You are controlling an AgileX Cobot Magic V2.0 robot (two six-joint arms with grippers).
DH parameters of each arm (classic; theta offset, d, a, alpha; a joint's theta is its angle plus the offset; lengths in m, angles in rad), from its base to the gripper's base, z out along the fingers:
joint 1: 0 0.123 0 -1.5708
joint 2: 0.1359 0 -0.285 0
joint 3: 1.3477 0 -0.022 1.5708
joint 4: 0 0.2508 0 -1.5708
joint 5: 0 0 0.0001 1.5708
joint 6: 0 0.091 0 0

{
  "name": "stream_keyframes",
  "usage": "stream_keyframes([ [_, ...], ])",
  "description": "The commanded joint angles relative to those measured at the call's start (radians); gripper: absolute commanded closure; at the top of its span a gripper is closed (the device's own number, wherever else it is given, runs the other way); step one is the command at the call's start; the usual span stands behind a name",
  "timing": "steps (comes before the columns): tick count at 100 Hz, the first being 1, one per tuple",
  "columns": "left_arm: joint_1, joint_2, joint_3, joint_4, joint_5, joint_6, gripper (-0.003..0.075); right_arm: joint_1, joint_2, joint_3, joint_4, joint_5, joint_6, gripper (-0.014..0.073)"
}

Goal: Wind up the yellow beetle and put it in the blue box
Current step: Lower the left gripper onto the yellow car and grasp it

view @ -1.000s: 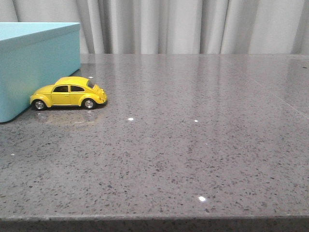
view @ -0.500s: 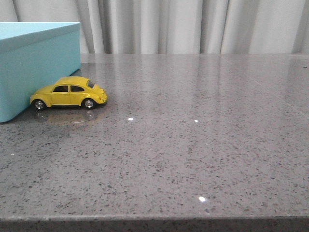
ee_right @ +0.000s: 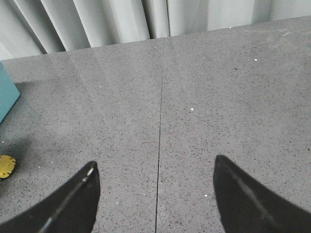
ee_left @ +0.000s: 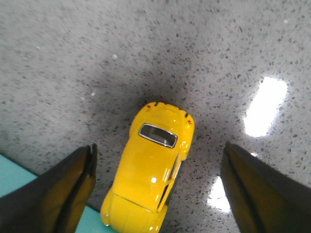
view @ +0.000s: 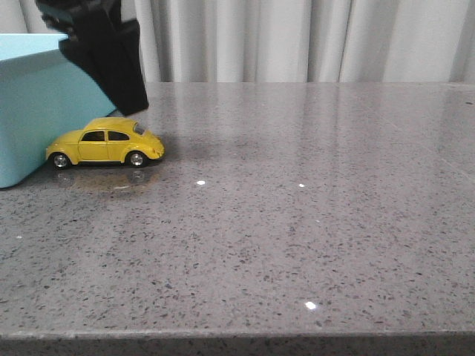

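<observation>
1. While the yellow beetle (view: 105, 143) stands on its four wheels on the grey speckled table (view: 297, 222), its nose touches, or all but touches, the side of the blue box (view: 44, 111) at the far left of the front view; its rounded tail points toward the middle of the table.
2. Above the car hangs the left gripper (view: 122, 100), a dark shape whose lower tip sits just over the roof without touching it; from the front its jaws cannot be told apart.
3. Seen from the left wrist, the left gripper (ee_left: 158, 194) is spread wide; one finger stands on each side of the beetle (ee_left: 150, 174), both clear of the body; a sliver of the box (ee_left: 14, 174) shows beside the car's nose.
4. Seen from the right wrist, the right gripper (ee_right: 155, 194) is likewise spread wide and holds nothing; it sits over bare table well apart from the car, whose yellow edge (ee_right: 7, 166) shows at the frame border; pale curtains (ee_right: 97, 19) hang behind.
</observation>
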Motion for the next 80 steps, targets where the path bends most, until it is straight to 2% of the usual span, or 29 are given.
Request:
stream_keyframes([
  [1, -0.005, -0.019, -0.036, -0.002, -0.013, 0.003, 0.0204, 0.001, 0.001, -0.024, -0.020, -0.081, -0.007, 0.0098],
  [57, -0.005, 0.057, -0.036, 0.148, -0.015, 0.005, 0.0204, 0.001, 0.001, -0.024, -0.020, -0.087, -0.007, 0.0098],
  [80, -0.005, 0.058, -0.036, 0.150, -0.022, 0.017, 0.0204, 0.001, 0.001, -0.024, -0.020, -0.087, -0.007, 0.0098],
])
